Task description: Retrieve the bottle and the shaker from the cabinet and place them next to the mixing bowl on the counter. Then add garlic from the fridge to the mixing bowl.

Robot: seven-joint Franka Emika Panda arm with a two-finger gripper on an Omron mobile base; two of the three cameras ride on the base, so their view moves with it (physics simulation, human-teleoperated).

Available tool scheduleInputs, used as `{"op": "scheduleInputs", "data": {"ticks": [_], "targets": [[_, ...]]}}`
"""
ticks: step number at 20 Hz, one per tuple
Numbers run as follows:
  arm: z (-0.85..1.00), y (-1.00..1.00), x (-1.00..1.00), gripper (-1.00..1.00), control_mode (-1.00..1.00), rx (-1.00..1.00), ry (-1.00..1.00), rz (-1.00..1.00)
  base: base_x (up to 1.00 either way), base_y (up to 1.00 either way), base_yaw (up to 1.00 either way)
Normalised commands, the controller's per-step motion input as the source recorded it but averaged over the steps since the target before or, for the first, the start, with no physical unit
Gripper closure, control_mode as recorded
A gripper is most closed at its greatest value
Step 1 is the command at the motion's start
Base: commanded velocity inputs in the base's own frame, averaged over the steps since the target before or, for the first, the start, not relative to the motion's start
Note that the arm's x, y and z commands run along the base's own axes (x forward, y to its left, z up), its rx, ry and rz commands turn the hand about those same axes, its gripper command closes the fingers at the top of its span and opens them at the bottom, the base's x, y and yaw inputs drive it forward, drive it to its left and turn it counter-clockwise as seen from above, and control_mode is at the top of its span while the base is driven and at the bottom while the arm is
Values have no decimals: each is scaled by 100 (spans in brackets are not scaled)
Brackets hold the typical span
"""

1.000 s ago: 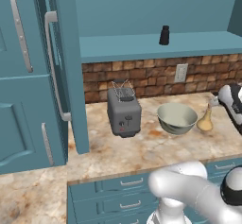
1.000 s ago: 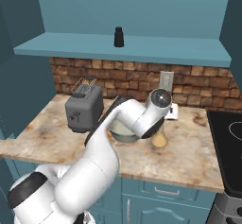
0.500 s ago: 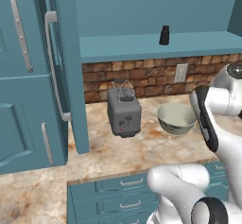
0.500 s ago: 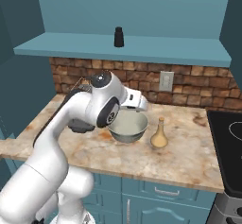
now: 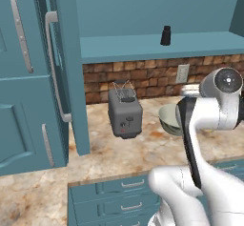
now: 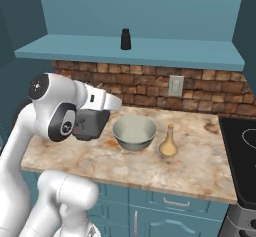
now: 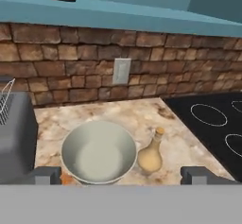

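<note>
The golden-tan bottle (image 6: 169,142) (image 7: 151,156) stands upright on the counter (image 6: 200,166), just right of the pale mixing bowl (image 6: 134,132) (image 7: 99,152) (image 5: 167,118). The black shaker (image 6: 125,39) (image 5: 165,35) sits on the teal cabinet shelf (image 6: 75,48). My gripper (image 7: 122,176) (image 6: 116,103) hangs open above the counter, left of the bowl and near the toaster, with nothing between its fingers. It looks down over bowl and bottle. The fridge (image 5: 28,101) stands at the far left. The garlic is out of view.
A grey toaster (image 5: 125,113) (image 7: 14,133) stands left of the bowl, partly behind my arm in the right base view. A black stove top (image 6: 245,151) (image 7: 212,119) borders the counter on the right. A wall outlet (image 7: 121,71) sits on the brick backsplash.
My arm has swung away from the bottle, back over the bowl toward the toaster side. The bottle stays standing beside the bowl. The gripper has stayed open.
</note>
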Motion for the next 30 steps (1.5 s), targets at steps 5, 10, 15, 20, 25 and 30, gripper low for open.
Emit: {"op": "scheduleInputs", "data": {"ticks": [5, 10, 15, 20, 25, 30], "targets": [[94, 34, -47, -100, -100, 0, -18, 0, 0, 0, 0], [100, 3, -5, -100, -100, 0, -1, 8, 0, 0, 0], [64, 4, 0, -100, -100, 1, 15, 23, 0, 0, 0], [-5, 2, 21, -100, -100, 7, 3, 22, 0, 0, 0], [8, 32, 50, -100, -100, 1, 13, 5, 0, 0, 0], [6, 14, 69, -100, -100, 9, 4, -7, 0, 0, 0]]}}
